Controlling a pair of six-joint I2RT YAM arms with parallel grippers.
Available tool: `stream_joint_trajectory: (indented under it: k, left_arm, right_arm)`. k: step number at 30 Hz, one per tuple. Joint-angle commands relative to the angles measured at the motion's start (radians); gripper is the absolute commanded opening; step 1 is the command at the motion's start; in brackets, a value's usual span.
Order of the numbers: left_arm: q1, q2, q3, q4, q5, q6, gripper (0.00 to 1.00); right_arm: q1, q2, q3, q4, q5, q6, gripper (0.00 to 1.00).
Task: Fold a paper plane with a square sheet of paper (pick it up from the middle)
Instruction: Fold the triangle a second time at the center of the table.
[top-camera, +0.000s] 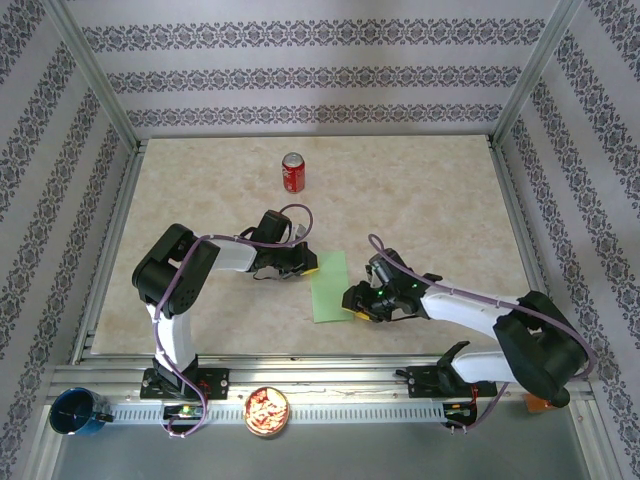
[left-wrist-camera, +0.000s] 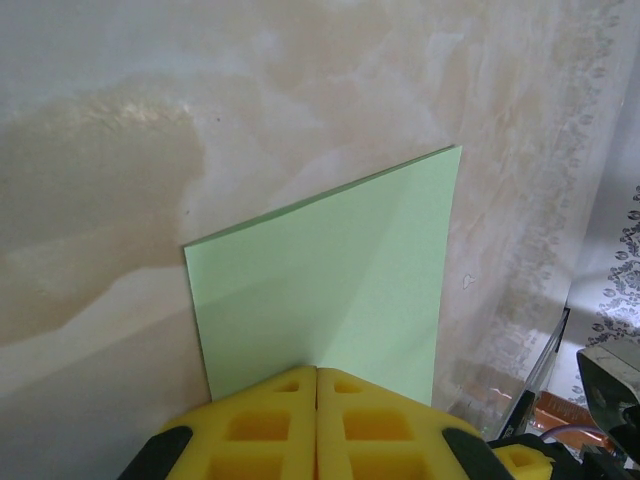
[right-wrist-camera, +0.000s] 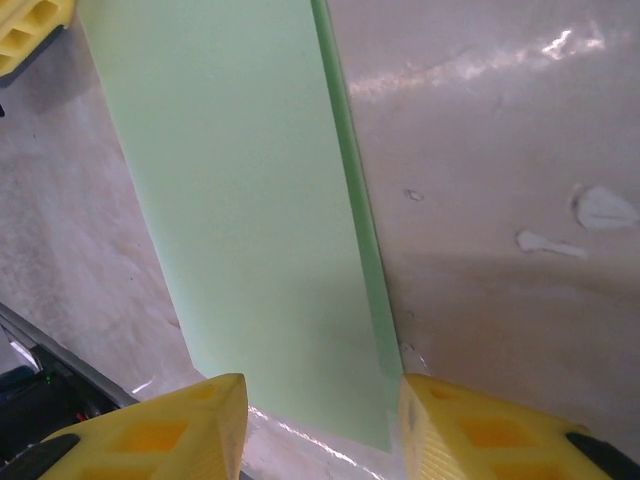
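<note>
The square sheet of paper (top-camera: 330, 287) lies flat on the tabletop (top-camera: 430, 210), doubled over into a narrow green strip. The right wrist view shows two layers slightly offset along one long edge. The strip's long axis runs from the near edge of the tabletop toward the far edge, tilted slightly. The strip sits between the two arms, with one claw at each end. The left claw (top-camera: 306, 266) is at the far left corner. In the left wrist view its yellow fingers (left-wrist-camera: 250, 425) are pressed together, and the paper edge runs up to them. It cannot be told whether any paper is caught between them or merely held down. The right claw (top-camera: 352, 303) is at the near right corner, about half open. In the right wrist view the strip's near end lies in the gap between its fingers (right-wrist-camera: 160, 430), untouched by either. The strip extends straight ahead of this claw, so the next move probably turns on keeping that end centred between the fingers. Both claws are about equally near the strip. A red can (top-camera: 293, 172) stands upright beyond the paper, well apart from it. On the rail by the arm bases, a bowl (top-camera: 246, 412) holds pinkish-orange pieces. A blue cup (top-camera: 60, 405) sits at the left end, contents unreadable.
</note>
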Motion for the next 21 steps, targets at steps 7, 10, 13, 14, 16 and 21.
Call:
stream_joint_trajectory:
  k: [7, 10, 13, 14, 16, 21]
  left_arm:
    - [0.009, 0.027, -0.025, -0.031, -0.037, -0.023, 0.08]
    - [0.009, 0.027, -0.024, -0.031, -0.036, -0.023, 0.08]
    - [0.009, 0.026, -0.024, -0.033, -0.036, -0.024, 0.08]
    - [0.008, 0.026, -0.026, -0.032, -0.036, -0.024, 0.07]
    - [0.009, 0.026, -0.027, -0.032, -0.036, -0.023, 0.08]
    - [0.009, 0.023, -0.026, -0.034, -0.035, -0.023, 0.08]
  right_arm:
    - [0.012, 0.002, -0.02, 0.039, -0.038, 0.025, 0.45]
    - [0.013, 0.017, -0.017, 0.07, -0.054, 0.033, 0.45]
    - [0.012, 0.034, -0.013, 0.076, -0.058, 0.036, 0.45]
    - [0.012, 0.035, -0.017, 0.073, -0.049, 0.037, 0.45]
    - [0.012, 0.034, -0.021, 0.07, -0.037, 0.036, 0.45]
    - [0.012, 0.031, -0.032, 0.074, -0.039, 0.039, 0.45]
